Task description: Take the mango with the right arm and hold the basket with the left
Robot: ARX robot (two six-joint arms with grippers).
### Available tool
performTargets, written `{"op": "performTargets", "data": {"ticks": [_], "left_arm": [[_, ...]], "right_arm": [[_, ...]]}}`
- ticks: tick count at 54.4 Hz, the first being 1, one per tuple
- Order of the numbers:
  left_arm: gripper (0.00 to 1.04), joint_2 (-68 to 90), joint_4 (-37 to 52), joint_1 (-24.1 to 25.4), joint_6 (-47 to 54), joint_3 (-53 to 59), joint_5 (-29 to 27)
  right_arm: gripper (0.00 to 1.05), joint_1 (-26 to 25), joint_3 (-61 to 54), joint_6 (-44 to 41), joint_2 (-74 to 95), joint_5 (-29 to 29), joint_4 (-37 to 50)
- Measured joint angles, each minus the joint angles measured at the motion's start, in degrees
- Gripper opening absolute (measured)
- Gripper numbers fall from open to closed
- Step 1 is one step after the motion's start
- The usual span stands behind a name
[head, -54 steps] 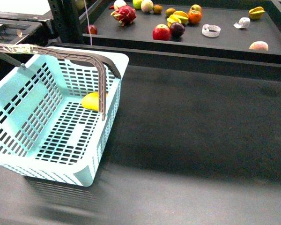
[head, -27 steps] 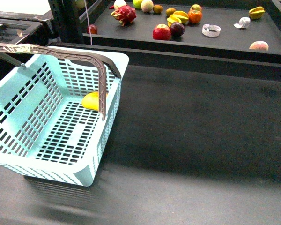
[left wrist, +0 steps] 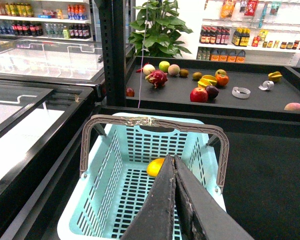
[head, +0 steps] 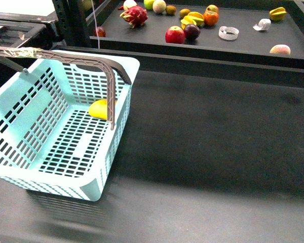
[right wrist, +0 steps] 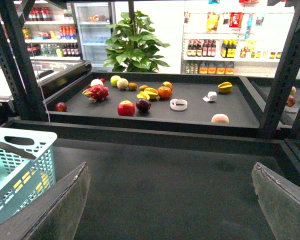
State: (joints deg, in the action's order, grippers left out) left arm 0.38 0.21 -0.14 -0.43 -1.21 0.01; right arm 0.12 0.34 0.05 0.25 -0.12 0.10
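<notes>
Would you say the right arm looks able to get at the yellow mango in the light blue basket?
Probably yes: the yellow mango lies uncovered in the light blue plastic basket, though a grey-brown handle crosses it; the right gripper is open.

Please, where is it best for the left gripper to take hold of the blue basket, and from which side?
Probably the taped grey handle of the basket: it stands raised above the rim, a thin bar. Come from above, fingers across the bar; the left gripper is closed now, so open it first.

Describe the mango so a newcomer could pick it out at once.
Find the light blue basket on the dark counter, on the robot's left. The mango lies on its slotted floor against the far wall, beside a grey-brown handle. It is the only fruit in the basket, smooth and plain yellow; all other fruit sits on the far shelf.
</notes>
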Motion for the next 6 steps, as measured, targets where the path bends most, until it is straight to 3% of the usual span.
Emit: {"op": "performTargets", "data": {"ticks": [6], "left_arm": [[0.02, -0.1, -0.1, 0.0, 0.0, 0.0, 0.0]], "right_arm": [[0.96, 0.0, 0.0, 0.0, 0.0, 0.0, 0.0]]}}
